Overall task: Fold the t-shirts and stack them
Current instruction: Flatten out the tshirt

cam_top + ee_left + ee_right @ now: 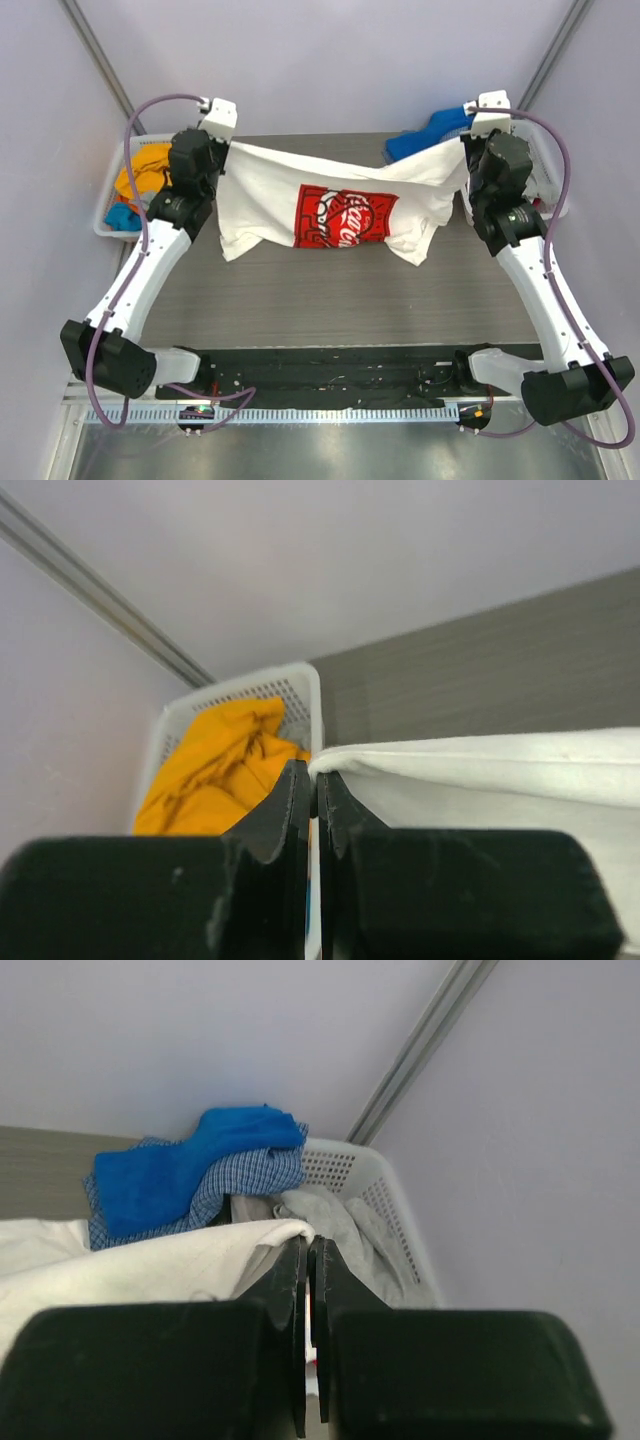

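Note:
A large white t-shirt (262, 205) with a red square chest logo (345, 216) hangs stretched between both arms above the table. My left gripper (226, 146) is shut on its left top corner; in the left wrist view the white t-shirt (500, 770) is pinched at the fingertips of the left gripper (313, 770). My right gripper (466, 140) is shut on the shirt's right top corner; the right wrist view shows the white t-shirt (150, 1260) meeting the right gripper (308, 1245). An orange t-shirt (215, 770) lies in the left basket. Blue (190, 1165) and blue-checked (250, 1180) t-shirts lie stacked on the table beside the right basket, and grey ones lie in it.
A white slatted basket (108, 205) stands at the table's left edge, with the orange t-shirt (140, 175) and a blue cloth (122, 215) in it. Another white basket (395, 1185) stands at the back right. The grey table (330, 300) lies below the hanging shirt.

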You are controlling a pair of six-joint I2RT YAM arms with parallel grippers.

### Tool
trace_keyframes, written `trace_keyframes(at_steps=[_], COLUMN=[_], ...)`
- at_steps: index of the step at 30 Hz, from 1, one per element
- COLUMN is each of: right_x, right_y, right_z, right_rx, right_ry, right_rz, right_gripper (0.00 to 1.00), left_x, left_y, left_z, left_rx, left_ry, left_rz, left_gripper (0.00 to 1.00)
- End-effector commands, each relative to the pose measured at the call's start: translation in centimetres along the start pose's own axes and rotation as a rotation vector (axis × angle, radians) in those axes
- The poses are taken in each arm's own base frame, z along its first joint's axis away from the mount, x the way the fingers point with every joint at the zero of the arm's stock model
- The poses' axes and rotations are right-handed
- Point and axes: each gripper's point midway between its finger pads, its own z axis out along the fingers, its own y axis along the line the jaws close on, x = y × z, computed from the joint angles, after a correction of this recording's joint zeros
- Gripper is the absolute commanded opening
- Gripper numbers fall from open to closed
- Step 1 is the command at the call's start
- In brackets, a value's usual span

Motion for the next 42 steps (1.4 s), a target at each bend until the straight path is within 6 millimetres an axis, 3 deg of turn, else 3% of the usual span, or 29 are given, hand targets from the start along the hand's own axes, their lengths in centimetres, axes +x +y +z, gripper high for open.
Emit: trace_keyframes(at_steps=[1,2,3,5,6,7,8,9,10,11,12,13,14,18,19,20,22,23,24,26,27,29,30,32,33,37,42], right_x=[-7.4,-7.8,-9.9,-11.9,-14.0,-15.3,-17.1,-19.7,-21.4,-22.6,-25.4,-26.5,-28.9,-31.5,-32.3,-32.0,-31.9,-31.7,-31.5,-30.8,-30.5,-29.2,-28.8,-27.8,-27.6,-26.5,-25.4], right_y=[-3.6,-3.2,-4.1,-4.7,-5.4,-5.9,-6.6,-7.7,-8.4,-9.0,-10.7,-11.2,-13.3,-15.7,-17.2,-17.1,-17.6,-18.4,-18.5,-19.2,-19.4,-19.4,-19.4,-19.0,-19.4,-19.4,-18.5], right_z=[0.4,1.9,2.1,3.7,5.2,5.8,6.0,6.3,5.9,5.9,4.8,4.4,2.1,-1.5,-4.0,-4.2,-5.6,-7.5,-8.0,-10.0,-10.6,-11.5,-11.9,-12.0,-12.9,-13.7,-12.1], right_rx=[0.108,0.12,0.144,0.186,0.215,0.227,0.248,0.279,0.292,0.308,0.342,0.351,0.386,0.43,0.451,0.443,0.43,0.425,0.416,0.401,0.397,0.382,0.379,0.364,0.368,0.364,0.37], right_ry=[-0.177,-0.188,-0.228,-0.261,-0.292,-0.316,-0.359,-0.416,-0.454,-0.48,-0.548,-0.576,-0.649,-0.763,-0.809,-0.804,-0.812,-0.82,-0.816,-0.806,-0.793,-0.754,-0.751,-0.721,-0.725,-0.702,-0.661], right_rz=[0.091,0.079,0.093,0.1,0.113,0.12,0.141,0.161,0.175,0.184,0.21,0.215,0.247,0.27,0.292,0.294,0.315,0.332,0.336,0.353,0.354,0.34,0.335,0.321,0.322,0.302,0.258], right_gripper=[0.01,0.01,0.01,0.01,0.01,0.01,0.01,0.01,0.01,0.01,0.01,0.01,0.01,0.01,0.01,0.01,0.01,0.01,0.01,0.01,0.01,0.01,0.01,0.01,0.01,0.01,0.01], left_x=[-9.0,-9.4,-11.8,-12.5,-15.9,-16.1,-17.7,-21.6,-22.4,-25.9,-27.1,-28.4,-30.0,-33.0,-33.1,-33.5,-33.4,-33.0,-33.0,-31.9,-31.8,-30.8,-30.6,-29.3,-29.0,-28.0,-27.8], left_y=[4.8,5.1,6.6,6.9,9.3,9.2,10.2,12.3,12.3,14.4,14.8,15.3,16.7,20.1,20.6,21.6,22.1,21.8,22.5,22.0,22.4,22.1,22.6,22.0,21.9,22.4,22.3], left_z=[0.1,0.6,0.5,3.4,2.5,4.5,4.4,2.4,3.2,0.4,-0.3,-1.3,-3.6,-10.7,-11.7,-13.9,-15.6,-15.4,-17.5,-17.3,-18.9,-18.9,-20.7,-20.2,-20.6,-22.7,-21.4], left_rx=[-0.141,-0.15,-0.194,-0.225,-0.287,-0.302,-0.331,-0.363,-0.365,-0.395,-0.393,-0.4,-0.425,-0.504,-0.514,-0.527,-0.525,-0.516,-0.52,-0.499,-0.499,-0.486,-0.49,-0.467,-0.464,-0.471,-0.492], left_ry=[-0.206,-0.203,-0.241,-0.225,-0.295,-0.288,-0.325,-0.421,-0.438,-0.535,-0.573,-0.617,-0.681,-0.857,-0.859,-0.882,-0.882,-0.864,-0.879,-0.839,-0.849,-0.822,-0.84,-0.789,-0.786,-0.78,-0.76], left_rz=[-0.07,-0.068,-0.095,-0.097,-0.14,-0.144,-0.162,-0.197,-0.198,-0.237,-0.242,-0.247,-0.266,-0.273,-0.284,-0.3,-0.303,-0.295,-0.304,-0.291,-0.3,-0.294,-0.305,-0.293,-0.296,-0.297,-0.269], left_gripper=[0.0,0.0,0.0,0.0,0.0,0.0,0.0,0.0,0.0,0.0,0.0,0.0,0.0,0.0,0.0,0.0,0.0,0.0,0.0,0.0,0.0,0.0,0.0,0.0,0.0,0.0,0.0])
